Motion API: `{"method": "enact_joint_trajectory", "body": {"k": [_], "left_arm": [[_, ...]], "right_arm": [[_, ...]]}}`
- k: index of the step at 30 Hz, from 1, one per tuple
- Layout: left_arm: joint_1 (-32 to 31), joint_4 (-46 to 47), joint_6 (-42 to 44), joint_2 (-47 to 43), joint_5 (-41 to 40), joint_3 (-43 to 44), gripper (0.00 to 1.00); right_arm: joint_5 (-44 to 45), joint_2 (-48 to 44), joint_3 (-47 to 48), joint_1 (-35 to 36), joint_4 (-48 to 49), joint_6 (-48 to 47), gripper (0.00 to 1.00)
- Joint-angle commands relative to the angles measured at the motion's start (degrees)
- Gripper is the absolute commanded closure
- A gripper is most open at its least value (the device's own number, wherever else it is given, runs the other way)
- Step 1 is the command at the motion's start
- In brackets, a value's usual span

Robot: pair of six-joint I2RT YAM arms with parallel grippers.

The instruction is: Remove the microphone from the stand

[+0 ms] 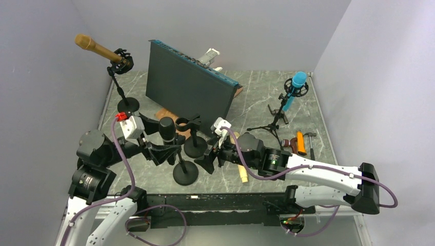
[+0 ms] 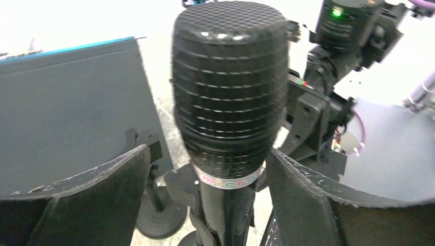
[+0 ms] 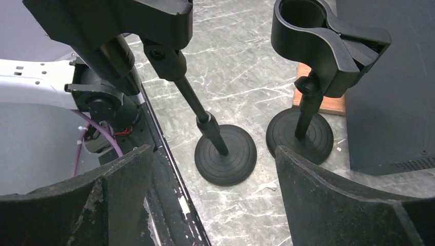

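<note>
— Black mesh fills our left wrist view: the black microphone [image 2: 228, 87] stands upright in its stand [image 3: 225, 154], near the arms and a little left of centre; do we call it removed?

— We do not; its body runs down into the clip below the head, so as far as we can see it is still seated, and the main step is not yet done.

— How does the left gripper [image 2: 208, 154] stand?

— Spread; its fingers [image 2: 102, 189] sit one on each side of the microphone's head with a gap showing on both sides; we see no contact, so it pinches nothing.

— And the right gripper [image 3: 213, 151]?

— Spread as well, and empty; it faces the stand's round base from the right, with the empty clip stand [image 3: 313, 46] just beyond on the far side.

— So what is done, and what is left?

— Done, we judge, is only the placing of the left gripper around the microphone; left is nearly all of it: close on the microphone, draw it up out of the clip, and carry it clear; the stand looks light, so we think the right gripper may need to steady it.
</note>
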Motion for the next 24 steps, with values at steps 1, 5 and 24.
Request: {"method": "enact_joint_trajectory", "body": {"k": [1, 5, 24], "left_arm": [[-0.2, -5.1, -0.5, -1.9, -13.6, 3.1, 0.13], [-0.2, -5.9, -3.2, -2.4, -16.4, 3.7, 0.11], [-0.2, -2.7, 0.3, 4.5, 9.5, 2.5, 0.65]], "right_arm": [[-1.1, 0.2, 2.4, -0.2, 2.4, -0.4, 0.09], [0.0, -0.1, 1.1, -0.3, 3.7, 0.3, 0.08], [-26.9, 5.4, 7.9, -10.3, 4.3, -3.5, 0.05]]}}
